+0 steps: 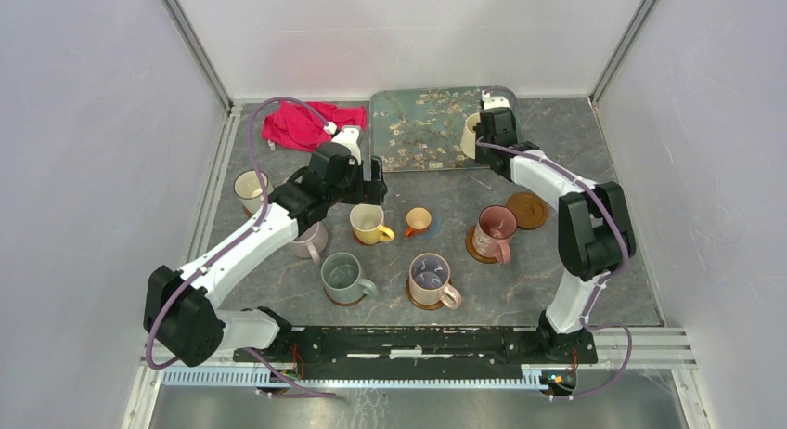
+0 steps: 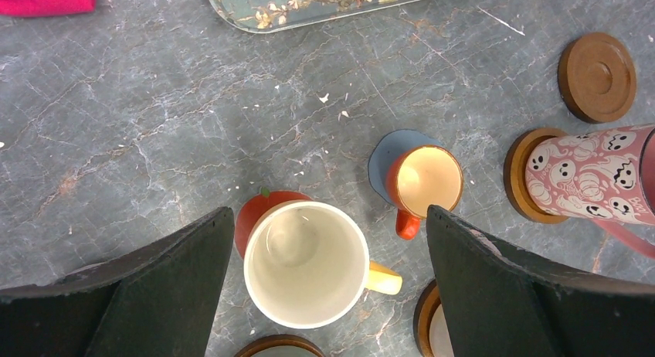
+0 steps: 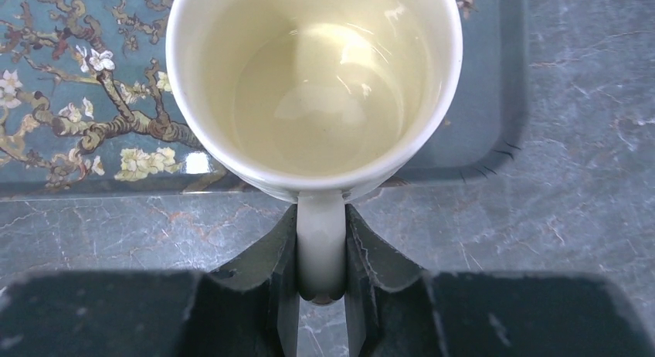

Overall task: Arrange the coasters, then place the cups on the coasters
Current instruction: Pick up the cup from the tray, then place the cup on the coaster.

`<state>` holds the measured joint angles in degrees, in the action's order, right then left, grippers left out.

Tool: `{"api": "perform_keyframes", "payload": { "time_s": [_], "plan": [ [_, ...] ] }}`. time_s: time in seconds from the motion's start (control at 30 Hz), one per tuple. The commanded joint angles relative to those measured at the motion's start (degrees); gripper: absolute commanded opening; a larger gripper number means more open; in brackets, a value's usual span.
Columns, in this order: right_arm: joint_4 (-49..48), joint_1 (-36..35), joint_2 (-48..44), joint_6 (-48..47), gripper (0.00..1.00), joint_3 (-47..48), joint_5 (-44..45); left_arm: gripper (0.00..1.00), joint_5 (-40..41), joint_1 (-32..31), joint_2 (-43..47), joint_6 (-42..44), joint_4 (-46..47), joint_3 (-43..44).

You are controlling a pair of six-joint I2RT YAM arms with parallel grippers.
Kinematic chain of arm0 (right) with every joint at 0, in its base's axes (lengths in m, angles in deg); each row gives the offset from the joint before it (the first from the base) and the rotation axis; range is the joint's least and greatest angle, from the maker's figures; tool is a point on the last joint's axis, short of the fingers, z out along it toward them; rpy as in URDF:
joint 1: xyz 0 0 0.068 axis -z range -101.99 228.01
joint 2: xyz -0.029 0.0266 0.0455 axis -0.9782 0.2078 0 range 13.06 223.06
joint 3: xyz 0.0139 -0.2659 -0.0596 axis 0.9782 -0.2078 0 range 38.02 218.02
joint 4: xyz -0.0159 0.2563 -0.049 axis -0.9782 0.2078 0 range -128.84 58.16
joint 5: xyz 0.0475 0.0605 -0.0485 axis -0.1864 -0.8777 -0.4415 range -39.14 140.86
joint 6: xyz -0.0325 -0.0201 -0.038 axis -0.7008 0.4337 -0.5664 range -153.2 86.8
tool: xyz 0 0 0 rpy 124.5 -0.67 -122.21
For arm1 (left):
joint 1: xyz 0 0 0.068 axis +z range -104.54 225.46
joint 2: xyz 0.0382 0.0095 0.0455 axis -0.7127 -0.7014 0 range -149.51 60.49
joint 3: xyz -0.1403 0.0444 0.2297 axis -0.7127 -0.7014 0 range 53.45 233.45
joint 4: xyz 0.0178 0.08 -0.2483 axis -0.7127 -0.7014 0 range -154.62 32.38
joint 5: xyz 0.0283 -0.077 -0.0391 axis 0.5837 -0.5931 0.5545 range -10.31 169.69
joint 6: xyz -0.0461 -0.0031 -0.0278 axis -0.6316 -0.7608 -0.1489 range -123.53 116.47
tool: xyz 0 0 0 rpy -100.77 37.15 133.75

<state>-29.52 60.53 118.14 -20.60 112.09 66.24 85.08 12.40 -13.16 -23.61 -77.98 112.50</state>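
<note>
Cream mug (image 3: pixel 317 86) at 3 o'clock edge of teal tray (image 3: pixel 69 79), R gripper (image 3: pixel 320 245) clamped on its handle; we see L gripper (image 2: pixel 328 218) jaws wide apart over yellow-handled cup (image 2: pixel 305 264), red coaster (image 2: pixel 255 214) at its 10 o'clock

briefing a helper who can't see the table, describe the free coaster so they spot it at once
Find the teal blossom tray at the back of the table. In front of its right corner, beside the pink ghost mug, lies a brown coaster. It alone has no cup on it.
</note>
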Motion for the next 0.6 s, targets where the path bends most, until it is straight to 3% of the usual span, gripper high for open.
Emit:
{"api": "perform_keyframes", "payload": {
  "time_s": [0.0, 0.57],
  "plan": [
    [-8.5, 0.5, -8.7, 0.5, 0.0, -2.1, 3.3, 1.0, -0.7, 0.4, 2.1, 2.5, 2.6, -0.2],
    [-1.2, 4.0, -35.1, 5.6, 0.0, -24.1, 11.2, 1.0, -2.2, 0.5, 1.9, 2.1, 3.2, -0.5]
  ]
}}
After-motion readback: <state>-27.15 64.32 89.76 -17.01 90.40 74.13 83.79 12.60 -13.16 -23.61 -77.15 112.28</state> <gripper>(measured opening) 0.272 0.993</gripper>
